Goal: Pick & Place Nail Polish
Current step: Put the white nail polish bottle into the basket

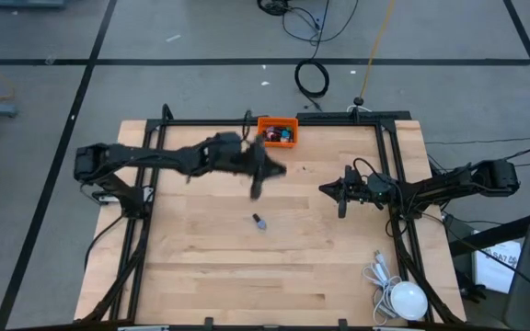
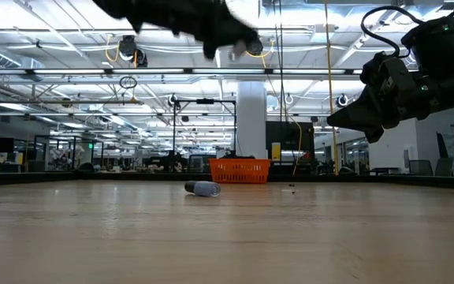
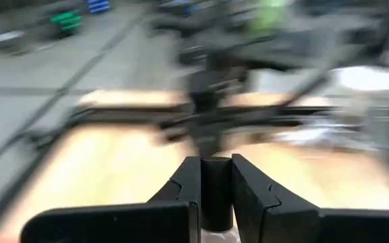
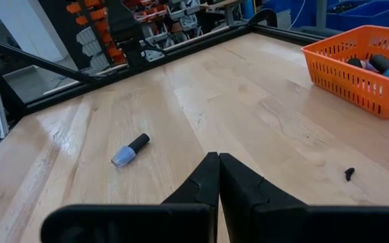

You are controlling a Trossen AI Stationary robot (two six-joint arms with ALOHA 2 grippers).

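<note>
My left gripper (image 1: 280, 169) is above the table just in front of the orange bin (image 1: 277, 131), high up in the low view (image 2: 231, 43). It is shut on a small nail polish bottle (image 3: 215, 192). Another nail polish bottle (image 1: 259, 221), pale blue with a black cap, lies on its side on the table's middle. It also shows in the right wrist view (image 4: 130, 150) and the low view (image 2: 202, 188). My right gripper (image 1: 325, 188) hovers right of centre, shut and empty (image 4: 218, 162). The bin holds several bottles (image 4: 377, 64). My left gripper pinches a dark round part of the bottle (image 3: 215, 182), apparently its cap, between its two fingers. The bottle is lifted clear of the table. Motion blur hides the rest of the bottle and how it sits.
A small dark speck (image 4: 348, 173) lies on the wood between my right gripper and the bin. A white round object with a coiled cable (image 1: 403, 299) sits at the table's near right corner. A black frame (image 1: 375, 121) runs along the table's edges.
</note>
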